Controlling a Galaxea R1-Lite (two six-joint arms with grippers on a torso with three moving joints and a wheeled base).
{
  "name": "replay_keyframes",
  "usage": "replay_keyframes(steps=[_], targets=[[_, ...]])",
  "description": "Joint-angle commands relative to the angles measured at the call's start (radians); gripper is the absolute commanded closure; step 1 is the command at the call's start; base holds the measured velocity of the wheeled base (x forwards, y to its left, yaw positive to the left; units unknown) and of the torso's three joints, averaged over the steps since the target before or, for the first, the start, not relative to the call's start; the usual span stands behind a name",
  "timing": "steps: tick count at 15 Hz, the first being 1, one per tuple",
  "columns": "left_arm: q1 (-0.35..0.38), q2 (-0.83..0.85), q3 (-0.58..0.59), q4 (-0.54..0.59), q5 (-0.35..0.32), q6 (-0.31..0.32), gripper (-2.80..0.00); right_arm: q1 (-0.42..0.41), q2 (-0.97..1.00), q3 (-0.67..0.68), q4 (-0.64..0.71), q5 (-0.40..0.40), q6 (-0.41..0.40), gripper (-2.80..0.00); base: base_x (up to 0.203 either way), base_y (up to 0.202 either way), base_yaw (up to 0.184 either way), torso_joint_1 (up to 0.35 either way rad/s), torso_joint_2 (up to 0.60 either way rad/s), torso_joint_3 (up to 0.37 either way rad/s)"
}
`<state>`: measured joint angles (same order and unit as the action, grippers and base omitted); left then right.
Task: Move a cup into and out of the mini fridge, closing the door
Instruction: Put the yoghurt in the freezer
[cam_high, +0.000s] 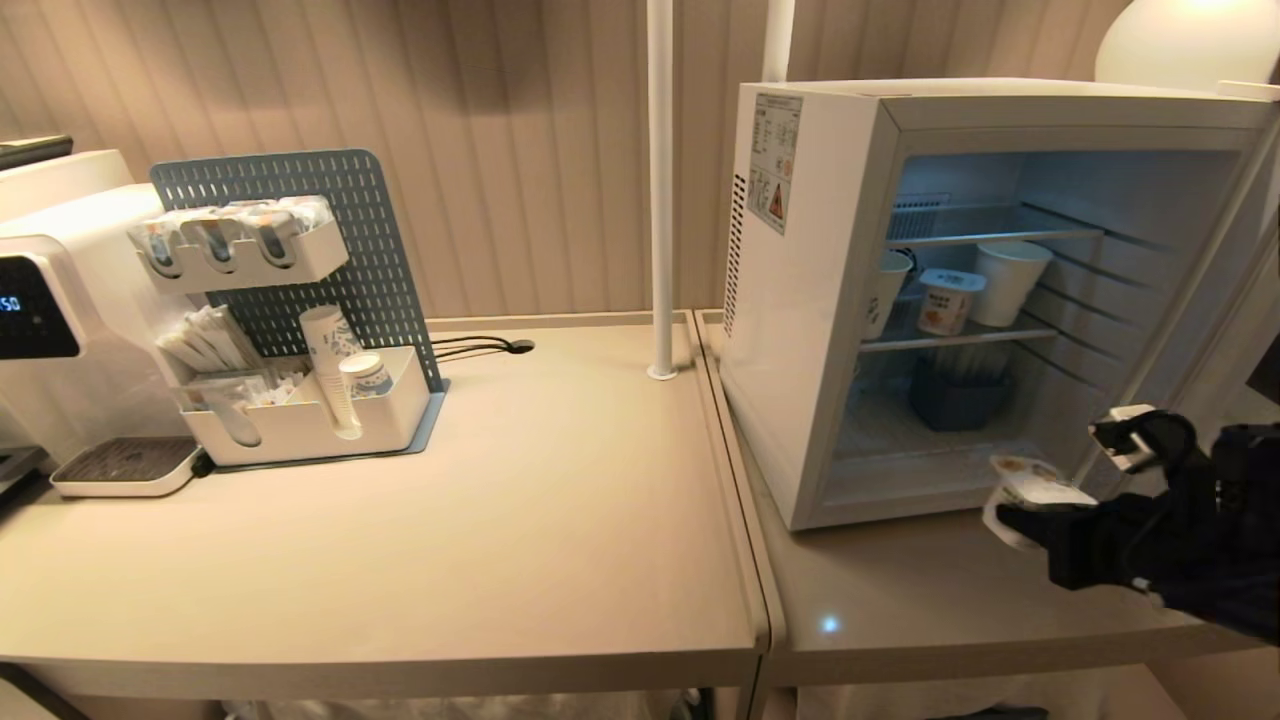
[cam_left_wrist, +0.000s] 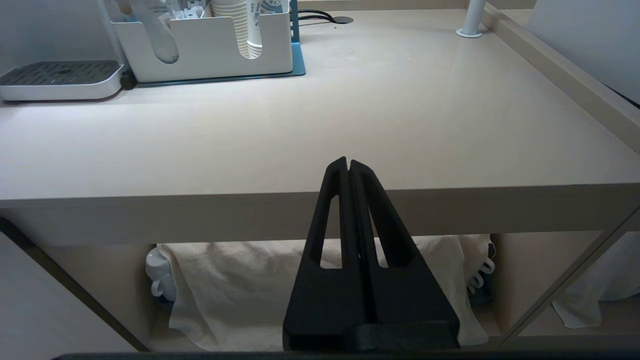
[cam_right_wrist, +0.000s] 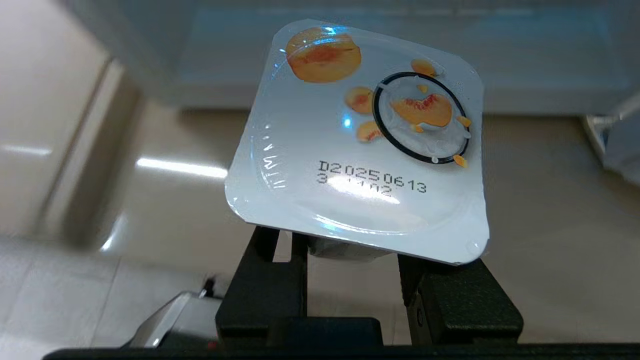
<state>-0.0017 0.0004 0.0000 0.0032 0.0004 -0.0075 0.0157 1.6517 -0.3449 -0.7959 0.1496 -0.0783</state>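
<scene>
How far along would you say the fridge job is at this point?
Done: the mini fridge stands open. In hand: the right gripper grips a peach yogurt cup in front of the opening; the left gripper is parked, shut. Left: placing the cup and closing the door.

Door (cam_high: 1215, 270) cut off at head view's right edge. Cup (cam_right_wrist: 357, 145) body hidden beneath its foil lid; lower date line illegible.
</scene>
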Motion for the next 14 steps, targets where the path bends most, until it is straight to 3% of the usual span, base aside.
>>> replay_keyframes(steps=[1, 3, 5, 9, 14], targets=[[0.0, 0.001, 0.0, 0.0, 0.001, 0.0, 0.0, 0.021, 0.269, -0.007, -0.298, -0.037, 0.003, 0.0, 0.0, 0.0, 0.0, 0.0, 0.0, 0.0], [0.0, 0.001, 0.0, 0.0, 0.001, -0.002, 0.0, 0.074, 0.406, -0.046, -0.477, -0.143, 0.009, 0.0, 0.0, 0.0, 0.0, 0.0, 0.0, 0.0], [0.0, 0.001, 0.0, 0.0, 0.001, -0.002, 0.0, 0.119, 0.47, -0.138, -0.53, -0.219, 0.013, 0.0, 0.0, 0.0, 0.0, 0.0, 0.0, 0.0], [0.0, 0.001, 0.0, 0.0, 0.001, -0.003, 0.0, 0.149, 0.558, -0.295, -0.499, -0.307, 0.019, 0.0, 0.0, 0.0, 0.0, 0.0, 0.0, 0.0], [0.002, 0.001, 0.0, 0.0, 0.001, -0.006, 0.0, 0.146, 0.657, -0.465, -0.384, -0.329, 0.022, 0.0, 0.0, 0.0, 0.0, 0.0, 0.0, 0.0]])
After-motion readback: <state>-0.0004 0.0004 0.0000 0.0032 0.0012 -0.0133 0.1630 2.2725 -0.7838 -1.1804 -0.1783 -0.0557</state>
